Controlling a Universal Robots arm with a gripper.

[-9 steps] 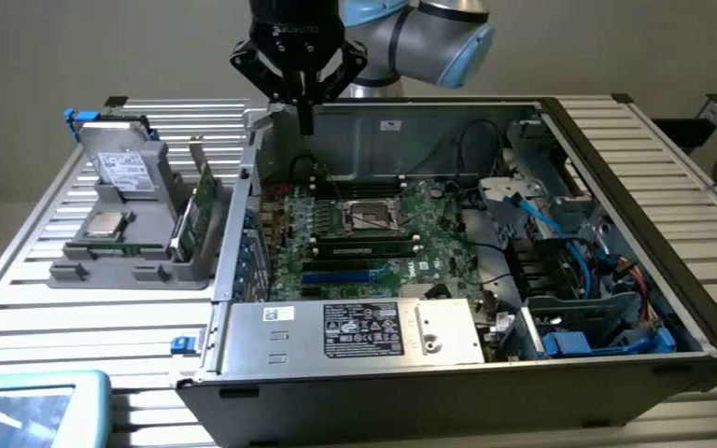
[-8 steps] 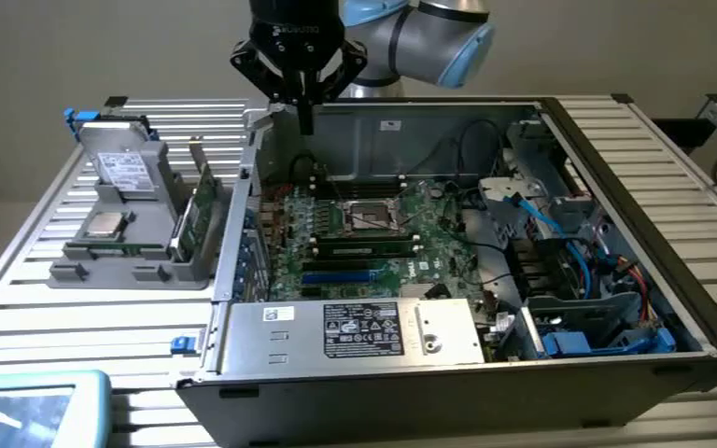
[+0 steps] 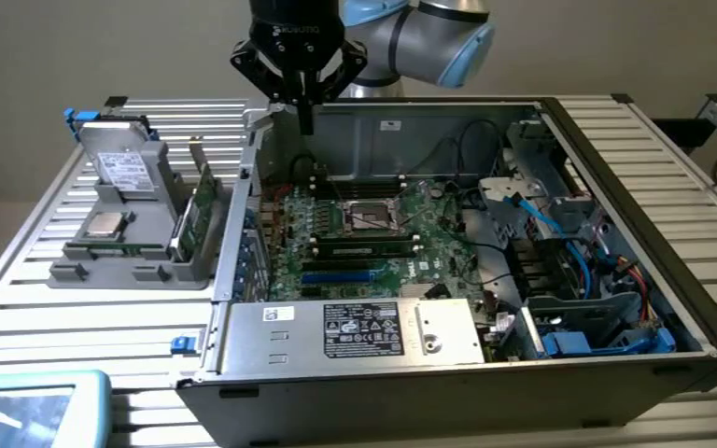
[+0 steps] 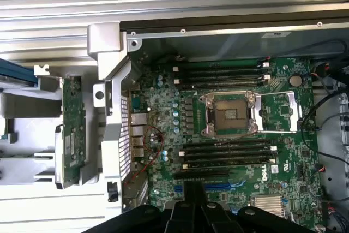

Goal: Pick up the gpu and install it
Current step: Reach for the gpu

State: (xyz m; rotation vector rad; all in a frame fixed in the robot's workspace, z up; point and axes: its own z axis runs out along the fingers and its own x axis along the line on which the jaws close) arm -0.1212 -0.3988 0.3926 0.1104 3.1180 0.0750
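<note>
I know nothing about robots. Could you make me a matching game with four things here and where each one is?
Things:
1 gpu
2 gripper
3 processor socket
4 blue cables

Places:
A middle of the motherboard
B hanging over the open case
C inside the case, exterior view's right
D upright in the gray holder beside the case

Pairs: 1-D, 2-B, 3-A, 4-C

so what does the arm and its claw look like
The arm is built from silver-grey tubular sections with light blue caps on the joints. The claw is black, with small white lettering across its body.
</note>
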